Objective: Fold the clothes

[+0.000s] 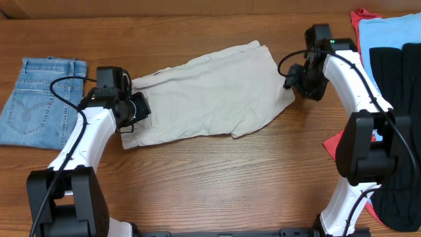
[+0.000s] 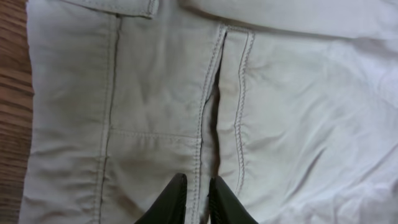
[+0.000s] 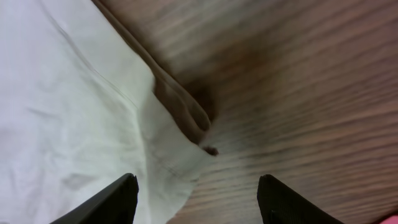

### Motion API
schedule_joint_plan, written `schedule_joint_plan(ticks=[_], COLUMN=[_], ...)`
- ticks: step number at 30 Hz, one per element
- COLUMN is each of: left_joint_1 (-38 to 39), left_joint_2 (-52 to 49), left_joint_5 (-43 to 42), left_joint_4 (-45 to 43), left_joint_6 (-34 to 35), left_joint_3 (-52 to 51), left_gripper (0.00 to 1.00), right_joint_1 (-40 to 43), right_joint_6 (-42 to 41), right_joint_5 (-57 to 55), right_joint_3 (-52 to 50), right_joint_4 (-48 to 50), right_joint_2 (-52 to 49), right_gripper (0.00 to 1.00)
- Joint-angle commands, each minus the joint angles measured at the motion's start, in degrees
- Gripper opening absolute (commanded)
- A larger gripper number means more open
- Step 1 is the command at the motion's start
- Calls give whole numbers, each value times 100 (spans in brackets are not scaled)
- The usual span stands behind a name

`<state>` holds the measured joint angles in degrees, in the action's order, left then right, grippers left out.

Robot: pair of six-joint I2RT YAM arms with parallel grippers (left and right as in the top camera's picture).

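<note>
Progress: little done. Khaki shorts lie slanted mid table, seemingly doubled lengthwise, not yet compact. My left claw is nearly clenched and hovers over fly seam at waist end. My right claw is spread wide, holding nothing, over leg hem corner. Jeans flat at left. Garment heap at right: blue, red, black, unfolded. Heap cut off by frame. Shorts' lower layers hidden.

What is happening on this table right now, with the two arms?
Two robot arms are working on light beige khaki cotton shorts spread on the wooden table. The left gripper hovers above the fabric by the fly seam; the right gripper hangs open over a leg hem corner.
</note>
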<state>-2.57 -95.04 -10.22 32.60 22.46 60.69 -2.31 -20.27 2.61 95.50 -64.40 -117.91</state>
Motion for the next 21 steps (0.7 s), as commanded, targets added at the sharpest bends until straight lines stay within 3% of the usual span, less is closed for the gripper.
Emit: schedule_joint_plan(ticks=[1, 11, 21], left_joint_1=[52, 79, 76], left_joint_2=[-166, -883, -1178], left_joint_5=[195, 157, 170], left_joint_4=[4, 129, 203], left_joint_6=[-175, -170, -170], left_joint_3=[11, 11, 11], left_gripper=[18, 20, 23], right_joint_1=[-24, -24, -24], right_joint_6=[-57, -52, -55], right_joint_5=[192, 1062, 1003], right_joint_3=[-352, -1165, -1528], right_joint_4=[254, 1648, 2651], right_joint_2=[-79, -85, -142], right_gripper=[66, 67, 65])
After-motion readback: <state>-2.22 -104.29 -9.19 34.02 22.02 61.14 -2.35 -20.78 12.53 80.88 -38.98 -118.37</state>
